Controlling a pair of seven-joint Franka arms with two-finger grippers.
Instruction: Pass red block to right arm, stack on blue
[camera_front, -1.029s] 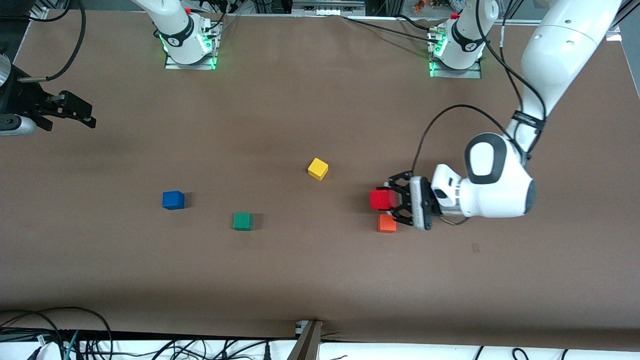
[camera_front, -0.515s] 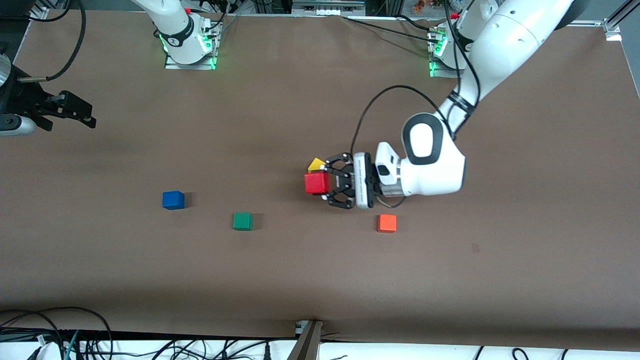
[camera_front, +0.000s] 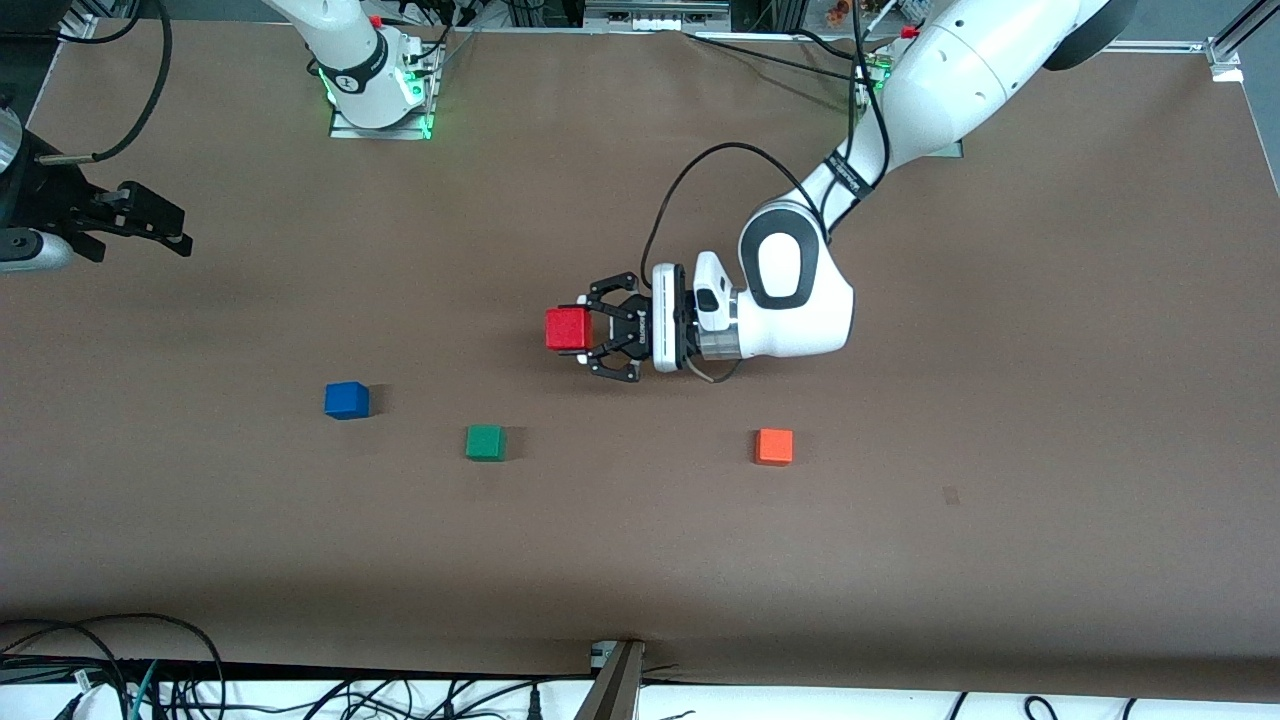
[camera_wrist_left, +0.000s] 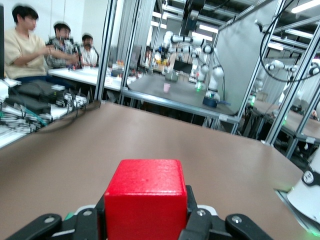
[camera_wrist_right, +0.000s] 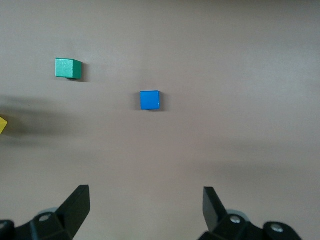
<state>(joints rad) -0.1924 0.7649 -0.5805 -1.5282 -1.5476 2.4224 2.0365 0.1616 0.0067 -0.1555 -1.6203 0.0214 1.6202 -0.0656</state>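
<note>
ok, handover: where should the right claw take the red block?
Probably by the red block's exposed end, facing the right arm's end of the table. The left claw holds the other end, pointing sideways. The right claw waits open.

Even bright overhead light, soft faint shadows beside cubes, left wrist foreground blurred, green glow at arm bases

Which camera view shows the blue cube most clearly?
The right wrist view shows it best: the blue cube lies alone on the bare table, seen from above between the open right gripper's fingers. The front view shows it smaller, toward the right arm's end. The left wrist view does not show it.
</note>
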